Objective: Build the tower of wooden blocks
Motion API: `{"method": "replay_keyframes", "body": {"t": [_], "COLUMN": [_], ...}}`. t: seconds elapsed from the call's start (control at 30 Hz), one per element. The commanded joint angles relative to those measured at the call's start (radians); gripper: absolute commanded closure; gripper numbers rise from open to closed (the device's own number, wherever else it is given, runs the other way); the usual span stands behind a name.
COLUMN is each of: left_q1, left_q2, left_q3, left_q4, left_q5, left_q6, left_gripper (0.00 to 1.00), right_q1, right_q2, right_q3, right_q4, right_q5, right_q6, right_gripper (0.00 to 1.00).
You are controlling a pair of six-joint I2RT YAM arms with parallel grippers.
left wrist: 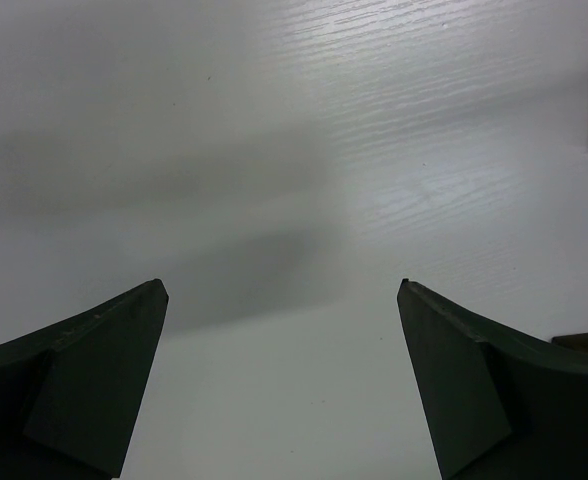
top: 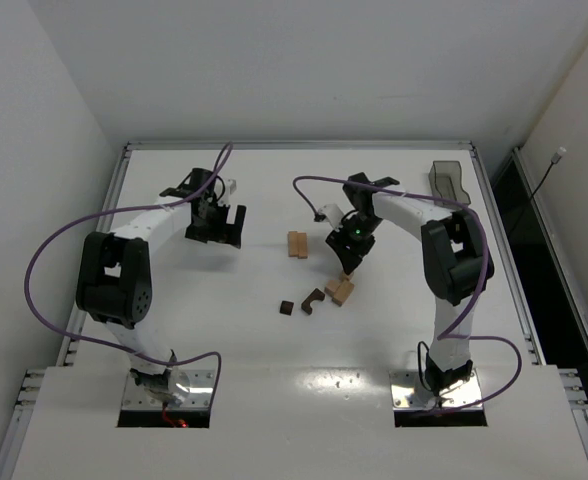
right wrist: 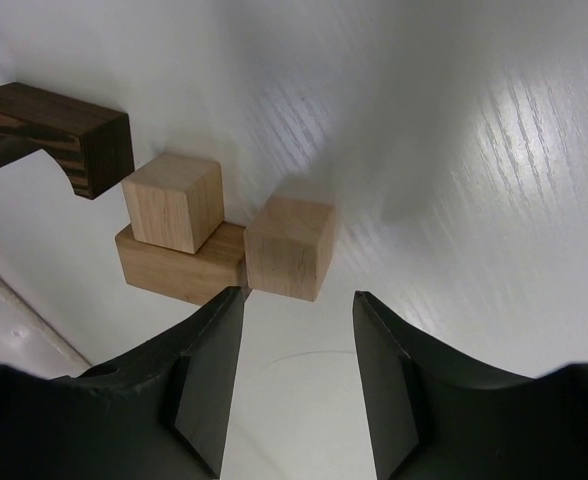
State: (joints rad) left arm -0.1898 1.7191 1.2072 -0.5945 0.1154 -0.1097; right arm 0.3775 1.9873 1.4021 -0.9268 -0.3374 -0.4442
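Right gripper (right wrist: pixel 299 305): jaws apart, nothing between them. Light tan wooden cube (right wrist: pixel 289 245) sits at 12 o'clock, just past the fingertips, touching the flat tan wooden slab (right wrist: pixel 179 270) at its 9 o'clock. Slab's long axis runs roughly 9–3 and a second tan cube (right wrist: pixel 174 200) stands against its long side. Dark brown wooden arch (right wrist: pixel 54 125) at 10 o'clock. Right arm is nearer, wrist pitched down. Left gripper (left wrist: pixel 282 300) is spread wide, well apart from the blocks.

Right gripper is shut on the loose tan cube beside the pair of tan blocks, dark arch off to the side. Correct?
Not quite. The right gripper is open, not shut on the tan cube, which stands free just ahead of the spread jaws. The rest holds: the cube is beside the pair of tan blocks, with the dark arch off to the side. The right wrist view shows it.
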Motion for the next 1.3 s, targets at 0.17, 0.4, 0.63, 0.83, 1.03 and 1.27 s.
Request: {"method": "replay_keyframes", "body": {"t": [0.17,0.4,0.63,0.83,1.03,1.27], "left_q1": [-0.005,-0.005,-0.005,-0.005,-0.005,-0.005], "left_q2": [0.007,0.016,0.025,0.025,0.034,0.034], "left_q3": [0.031,0.040,0.049,0.049,0.049,0.069], "left_q4": [0.013,0.013,0.013,0.004,0.004,-0.005], "left_q5": [-0.002,-0.002,-0.002,-0.002,-0.011,-0.002], "left_q6": [-0.002,-0.002,-0.002,-0.002,-0.002,0.010], "left_gripper": [0.00,0.00,0.00,0.00,0.00,0.00], "right_q1": [0.032,0.061,0.061,0.061,0.052,0.043], "right_q2": [-0.024,0.005,0.028,0.050,0.050,-0.057], "right_q3": [0.000,0.000,-0.020,-0.029,-0.029,0.073], "right_q4": [0.023,0.032,0.066,0.086,0.095,-0.004], "right_q5": [-0.006,0.027,0.072,0.103,0.121,0.112], "right_q6": [0.007,0.018,0.027,0.036,0.055,-0.043], "right_gripper": [0.54,0.53,0.53,0.61,0.98,1.00]}}
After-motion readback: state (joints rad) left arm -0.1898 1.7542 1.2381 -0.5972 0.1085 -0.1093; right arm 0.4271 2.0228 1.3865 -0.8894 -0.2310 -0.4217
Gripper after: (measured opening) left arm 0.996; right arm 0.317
